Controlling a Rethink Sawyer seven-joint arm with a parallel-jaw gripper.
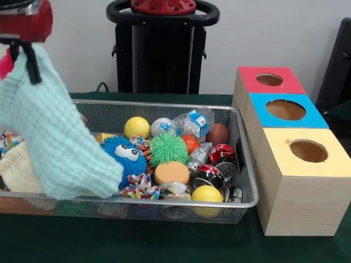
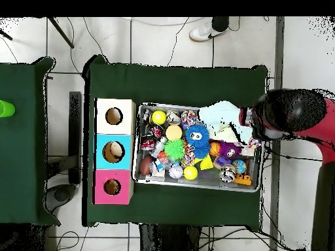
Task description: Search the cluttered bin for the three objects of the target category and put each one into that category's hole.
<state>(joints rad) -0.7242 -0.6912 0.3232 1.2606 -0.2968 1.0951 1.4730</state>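
My gripper [image 1: 26,57] hangs above the bin's left end in the front view, shut on a mint-green cloth [image 1: 55,142]. The cloth dangles from it and drapes down over the left part of the wire bin [image 1: 164,103], hiding what lies behind it. Seen from overhead, the cloth [image 2: 219,112] spreads out from the gripper [image 2: 245,123] at the bin's right end. Three wooden boxes with round holes stand beside the bin: a red-topped one [image 1: 271,80], a blue-topped one [image 1: 285,109] and a yellow-topped one [image 1: 308,151].
The bin holds a blue fuzzy toy with eyes [image 1: 125,156], a green spiky ball [image 1: 168,148], yellow balls [image 1: 136,127], crushed cans [image 1: 211,174], a plastic bottle [image 1: 193,123] and a cream cloth [image 1: 19,172]. The arm [image 2: 294,117] reaches in from the right in the overhead view.
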